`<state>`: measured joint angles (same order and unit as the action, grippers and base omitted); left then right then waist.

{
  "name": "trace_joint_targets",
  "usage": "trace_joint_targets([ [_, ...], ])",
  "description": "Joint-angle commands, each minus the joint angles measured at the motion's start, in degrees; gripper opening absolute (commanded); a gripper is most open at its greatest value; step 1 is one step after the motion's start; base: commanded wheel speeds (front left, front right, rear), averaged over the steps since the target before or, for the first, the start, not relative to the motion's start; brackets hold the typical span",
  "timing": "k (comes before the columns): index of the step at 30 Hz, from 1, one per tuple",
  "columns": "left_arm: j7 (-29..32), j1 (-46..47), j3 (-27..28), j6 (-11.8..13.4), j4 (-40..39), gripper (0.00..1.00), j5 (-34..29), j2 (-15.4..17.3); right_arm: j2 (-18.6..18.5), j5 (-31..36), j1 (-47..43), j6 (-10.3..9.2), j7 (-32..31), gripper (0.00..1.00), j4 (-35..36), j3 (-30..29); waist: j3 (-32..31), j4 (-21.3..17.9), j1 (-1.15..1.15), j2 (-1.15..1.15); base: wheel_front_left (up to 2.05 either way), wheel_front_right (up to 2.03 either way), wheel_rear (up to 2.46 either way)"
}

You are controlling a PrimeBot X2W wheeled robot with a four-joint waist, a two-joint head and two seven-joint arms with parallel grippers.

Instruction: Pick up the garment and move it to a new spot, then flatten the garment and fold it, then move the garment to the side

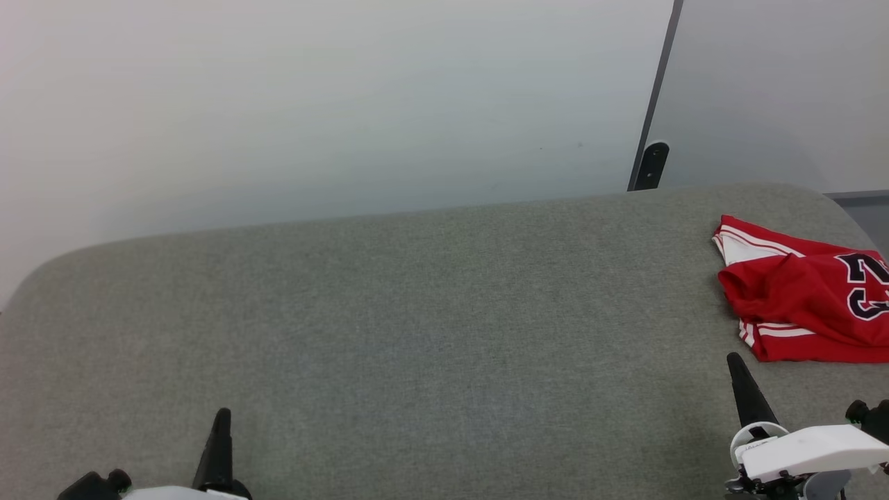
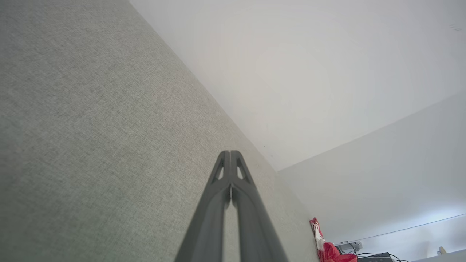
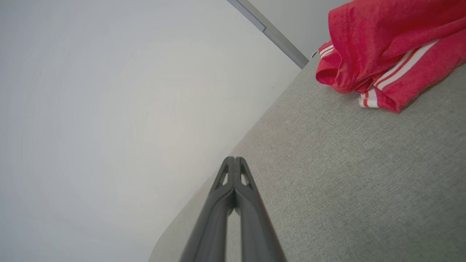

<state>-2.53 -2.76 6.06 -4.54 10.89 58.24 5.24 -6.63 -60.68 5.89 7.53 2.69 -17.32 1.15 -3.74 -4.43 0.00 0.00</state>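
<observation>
The left gripper (image 1: pixel 222 414) and right gripper (image 1: pixel 734 360) point to 12 o'clock, each with its fingers together; the shirt (image 1: pixel 799 305) lies bunched at 3 o'clock.

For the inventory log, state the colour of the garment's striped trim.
Red and white stripes on the garment, clearest in the right wrist view.

Left claw (image 1: pixel 222 417) and right claw (image 1: pixel 734 361) are tapered black.

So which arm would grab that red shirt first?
Probably the right: the right gripper sits close to the shirt at the grey surface's right end; the left gripper is far across it.
</observation>
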Motion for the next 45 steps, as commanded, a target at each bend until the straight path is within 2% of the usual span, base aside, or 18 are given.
trace_joint_targets([
  [1, 0.3, 1.4, 0.3, -0.3, -0.3, 0.0, 1.8, 0.1, 0.2, -1.8, 1.0, -0.03, -0.4, 0.0, 0.9, -0.6, 0.1, 0.1, 0.0, 0.0, 0.0, 0.0, 0.0],
  [45, 6.5, 6.9, 0.5, -2.3, 2.1, 0.0, 24.2, -1.6, 2.7, -22.6, 0.7, -0.06, -6.7, 0.0, 2.7, -5.7, 2.5, 2.8, 0.0, 0.0, 0.0, 0.0, 0.0],
])
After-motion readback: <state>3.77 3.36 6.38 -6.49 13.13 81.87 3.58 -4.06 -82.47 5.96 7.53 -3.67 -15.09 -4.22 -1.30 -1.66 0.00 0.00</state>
